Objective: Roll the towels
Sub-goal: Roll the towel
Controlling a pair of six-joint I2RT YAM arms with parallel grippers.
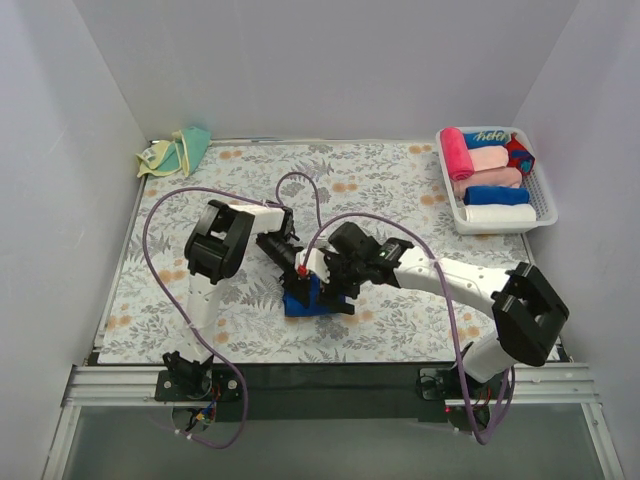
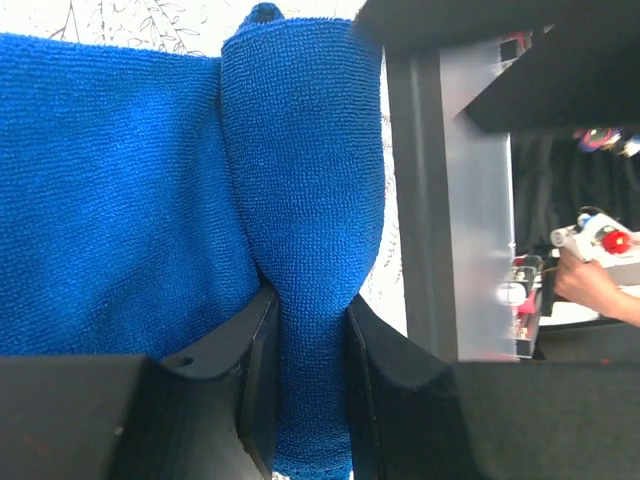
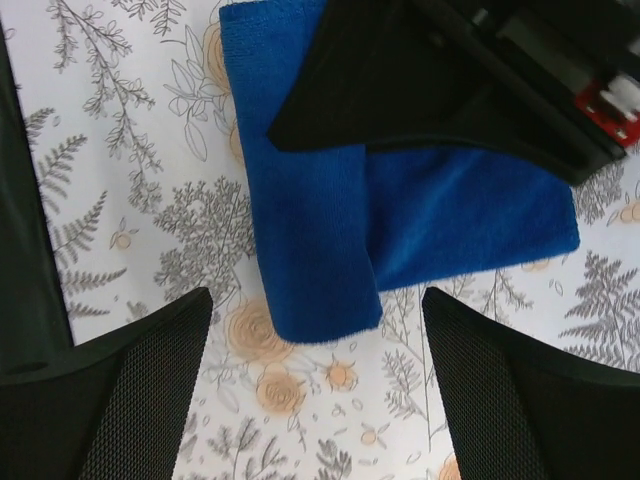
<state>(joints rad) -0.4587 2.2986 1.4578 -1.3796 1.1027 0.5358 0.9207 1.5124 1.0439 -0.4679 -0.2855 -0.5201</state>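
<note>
Towels are found at three spots on the flower-printed worktop (image 1: 400, 190). At the far left corner, the pale yellow towel (image 1: 172, 152) with its teal-green part is seen crumpled, well apart from both arms. Nearer the middle, the left claw (image 2: 312, 325) is clenched on the blue towel (image 1: 300, 298): a raised ridge of the cloth is pinched between its two black fingers (image 2: 250, 370), while the rest of the cloth is spread flat to the left in the left wrist view. The blue towel is laid on the worktop between the two arms, close to the near edge, and one edge is seen turned over into a thick fold in the right wrist view. Just to the right, the right claw (image 3: 316, 320) is held above that towel, released, with nothing between its widely parted fingers. At the far right, a white basket (image 1: 500, 228) is filled with rolled towels (image 1: 488, 176), laid side by side.
</note>
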